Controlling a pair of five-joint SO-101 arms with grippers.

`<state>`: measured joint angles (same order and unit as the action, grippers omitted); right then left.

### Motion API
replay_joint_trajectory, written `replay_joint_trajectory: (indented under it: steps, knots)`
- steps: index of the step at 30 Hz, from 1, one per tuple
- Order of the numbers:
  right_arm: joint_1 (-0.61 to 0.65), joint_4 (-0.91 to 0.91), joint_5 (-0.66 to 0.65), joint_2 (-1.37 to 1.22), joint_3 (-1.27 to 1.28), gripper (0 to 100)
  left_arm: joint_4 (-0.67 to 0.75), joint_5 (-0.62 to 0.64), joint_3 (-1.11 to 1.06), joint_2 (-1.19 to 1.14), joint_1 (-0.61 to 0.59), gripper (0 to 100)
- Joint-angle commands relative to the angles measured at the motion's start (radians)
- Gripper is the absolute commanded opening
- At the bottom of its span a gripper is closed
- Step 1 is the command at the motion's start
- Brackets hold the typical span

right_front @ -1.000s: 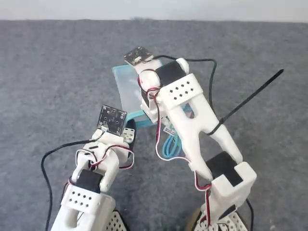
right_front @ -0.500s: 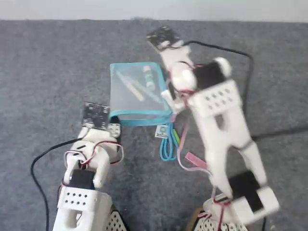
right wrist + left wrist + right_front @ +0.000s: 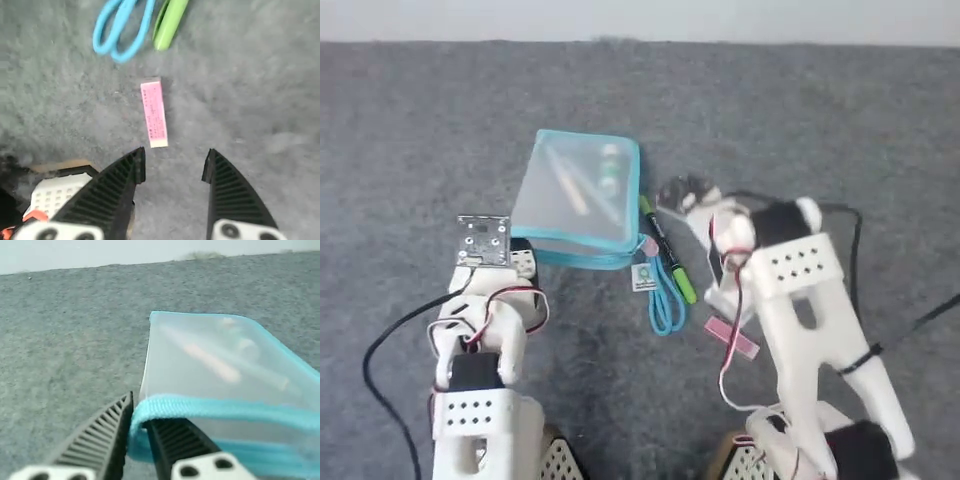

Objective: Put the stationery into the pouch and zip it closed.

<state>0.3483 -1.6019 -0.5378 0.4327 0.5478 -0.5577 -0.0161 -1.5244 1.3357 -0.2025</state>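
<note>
Stands over a grey carpeted tabletop (image 3: 410,130). Grips a flat, translucent plastic pouch (image 3: 210,360) with teal trim in the left gripper (image 3: 137,410), jaws pressed shut on its teal zipper edge. Extends away from those jaws, with a pale stick and other small items inside. Holds nothing in the right gripper (image 3: 175,155), jaws spread wide above the carpet. Shows, well beyond those open jaws, a blue looped cord (image 3: 122,30) just beside a green pen (image 3: 170,20). Shows, just ahead of them and untouched, a flat pink rectangular strip (image 3: 154,114).
</note>
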Motion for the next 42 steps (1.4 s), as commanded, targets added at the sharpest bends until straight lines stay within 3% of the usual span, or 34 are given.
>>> replay_joint_trajectory:
  steps: [1,24,32,38,42]
  knots:
    - [-0.007,0.111,-0.02,0.081,0.163,19.9,0.038,-0.008,0.048,0.028,-0.02,1]
    - [-0.015,0.542,-0.023,0.094,0.609,19.8,0.046,-0.008,0.045,0.023,-0.015,1]
    - [-0.016,0.572,-0.02,0.094,0.641,19.6,0.046,-0.008,0.044,0.023,-0.015,1]
    - [-0.016,0.572,-0.017,0.094,0.641,2.2,0.046,-0.008,0.044,0.023,-0.015,1]
    - [-0.036,0.565,-0.017,0.105,0.635,1.2,0.046,-0.008,0.044,0.023,-0.015,1]
